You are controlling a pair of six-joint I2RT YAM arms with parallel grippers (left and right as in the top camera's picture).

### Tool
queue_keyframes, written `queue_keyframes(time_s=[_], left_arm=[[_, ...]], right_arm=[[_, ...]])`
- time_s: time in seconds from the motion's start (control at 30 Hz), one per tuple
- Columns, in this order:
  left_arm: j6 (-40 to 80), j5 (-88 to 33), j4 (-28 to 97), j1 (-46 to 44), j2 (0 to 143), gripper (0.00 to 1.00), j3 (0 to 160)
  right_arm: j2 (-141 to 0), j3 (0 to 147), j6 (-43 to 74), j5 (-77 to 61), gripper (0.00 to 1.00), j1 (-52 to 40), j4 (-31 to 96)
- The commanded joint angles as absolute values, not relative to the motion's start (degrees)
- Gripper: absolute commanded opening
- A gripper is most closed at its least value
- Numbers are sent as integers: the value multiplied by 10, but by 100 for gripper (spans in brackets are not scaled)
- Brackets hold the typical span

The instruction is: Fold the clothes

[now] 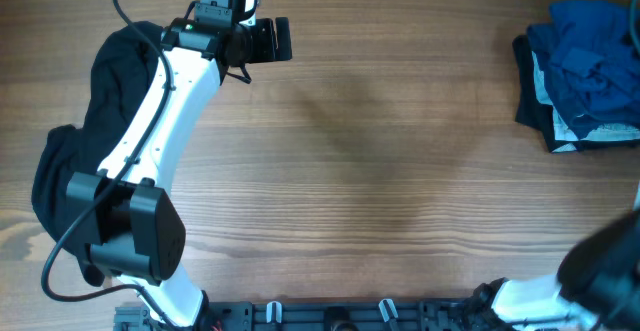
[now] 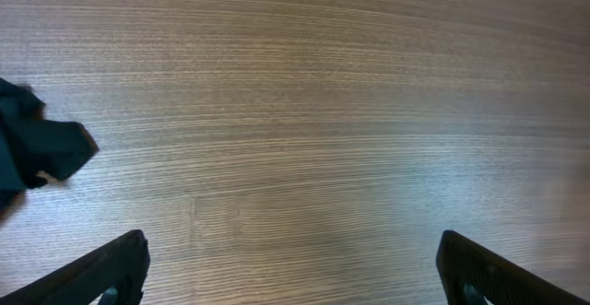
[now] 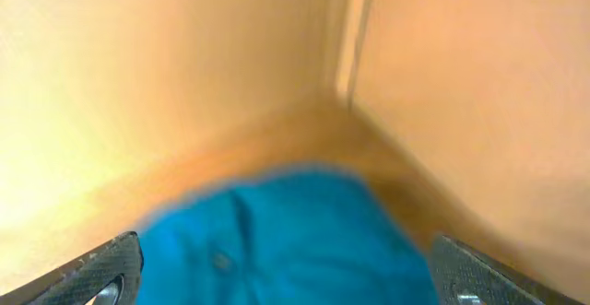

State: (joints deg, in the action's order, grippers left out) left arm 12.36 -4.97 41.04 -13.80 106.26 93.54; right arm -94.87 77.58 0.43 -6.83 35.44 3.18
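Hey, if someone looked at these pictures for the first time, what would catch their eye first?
Likely the white left arm, reaching along the table's left side over a crumpled black garment, its left gripper open and empty. Next, the pile of clothes, blue, dark and light grey, at the far right edge, with bare wood between.
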Motion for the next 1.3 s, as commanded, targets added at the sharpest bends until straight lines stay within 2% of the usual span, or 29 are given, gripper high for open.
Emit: queue_keyframes(time_s=[0.0, 0.2, 0.33, 0.47, 0.53, 0.7, 0.83, 0.93, 1.1, 1.27], left_arm=[[125, -44, 409, -136, 1054, 100, 938], [125, -44, 409, -136, 1054, 100, 938], [125, -44, 409, -136, 1054, 100, 938], [125, -44, 409, -136, 1054, 100, 938], [125, -44, 409, -136, 1054, 100, 938], [125, -44, 409, -136, 1054, 100, 938], [125, -44, 409, -136, 1054, 100, 938], [125, -44, 409, -136, 1054, 100, 938], [125, -44, 409, -136, 1054, 100, 938], [125, -44, 409, -136, 1054, 100, 938]], right_arm=[[-827, 779, 16, -206, 100, 352, 74], [-707, 779, 54, -387, 100, 352, 232], [-690, 779, 78, -441, 100, 352, 335], [-688, 779, 38, -556, 100, 329, 381], [-682, 779, 27, -558, 100, 291, 387], [-658, 779, 4, -549, 100, 109, 417], [-665, 779, 4, -549, 100, 24, 466], [-671, 779, 29, -526, 100, 13, 487], [-678, 778, -91, -471, 100, 13, 417], [-666, 761, -58, -421, 100, 13, 337]])
